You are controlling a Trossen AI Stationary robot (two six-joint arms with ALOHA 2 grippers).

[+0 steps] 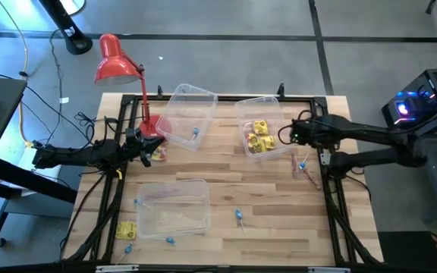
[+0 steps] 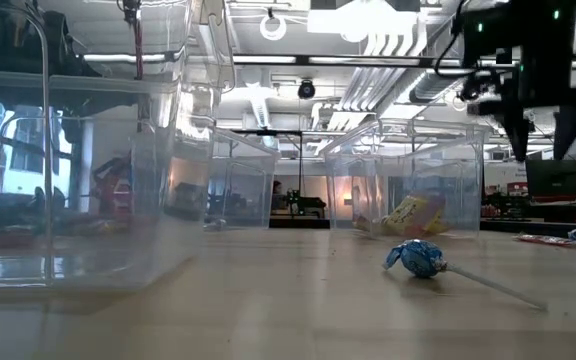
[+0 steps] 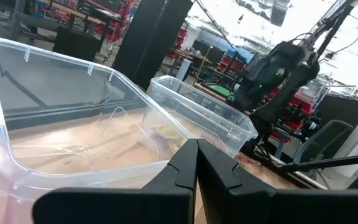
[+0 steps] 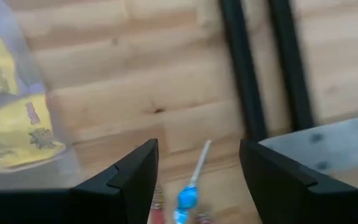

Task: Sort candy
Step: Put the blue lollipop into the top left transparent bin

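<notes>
Pale wood, clear plastic, dark matt metal

The table top (image 1: 226, 182) is pale planked wood with a smooth, faintly sheened finish and visible grain. Three clear rectangular plastic bins (image 1: 174, 206) are glossy and catch reflections. The yellow squarish packets (image 1: 259, 136) look like shiny printed film; the blue twist-wrapped piece on a thin white stick (image 2: 418, 258) has crinkled glossy foil. The red desk lamp (image 1: 116, 62) has a smooth glossy shade. The dark gripper fingers (image 3: 179, 180) look like matt plastic.

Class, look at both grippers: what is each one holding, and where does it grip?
Nothing is held: the left gripper is shut and empty, the right gripper open above a blue candy.
</notes>
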